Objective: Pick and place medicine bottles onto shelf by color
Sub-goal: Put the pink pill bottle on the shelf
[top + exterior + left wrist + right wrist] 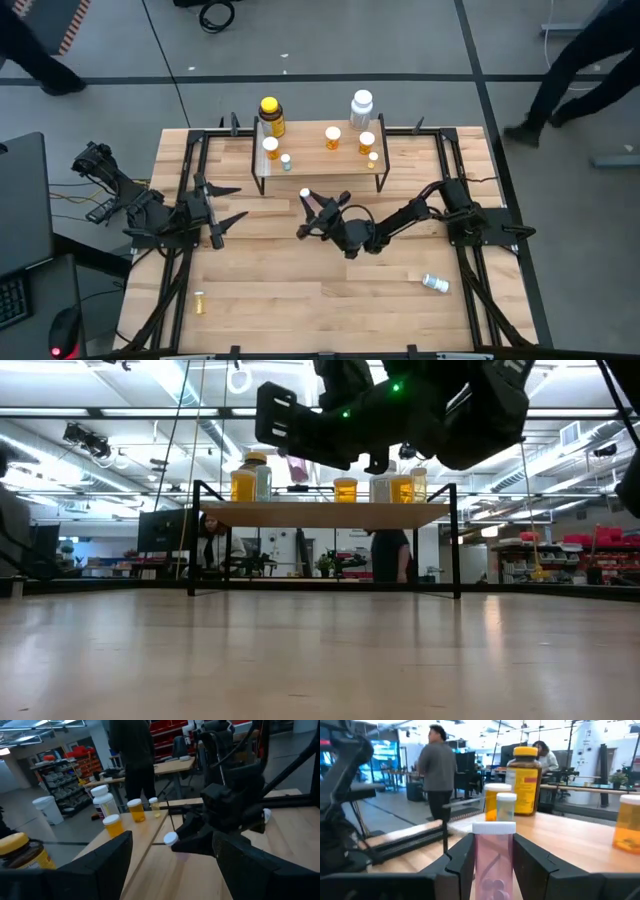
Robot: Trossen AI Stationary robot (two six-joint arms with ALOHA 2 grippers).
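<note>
A pink vial with a white cap (pixel 493 865) stands between the fingers of my right gripper (pixel 310 208), which is shut on it just in front of the shelf (pixel 320 172), at the height of its plank top. On the shelf stand a big yellow bottle (pixel 270 115), a big white bottle (pixel 361 105), three orange vials (pixel 332 137) and two tiny vials (pixel 286 160). My left gripper (pixel 232 203) stands open at the table's left, level, with nothing between its fingers. My right gripper pinches the pink vial's body (pixel 492 870) below the white cap (pixel 493 827), one finger (pixel 462 862) on each side. The fingers come level from the table's near right, pointing toward the shelf. The vial stands upright in the hold, lifted clear of the table.
A teal-and-white bottle (pixel 435 283) lies on the table at the near right. A tiny yellow vial (pixel 199 302) lies at the near left. Black frame rails (pixel 190 170) run along the table's edges. People move in the room beyond the table.
</note>
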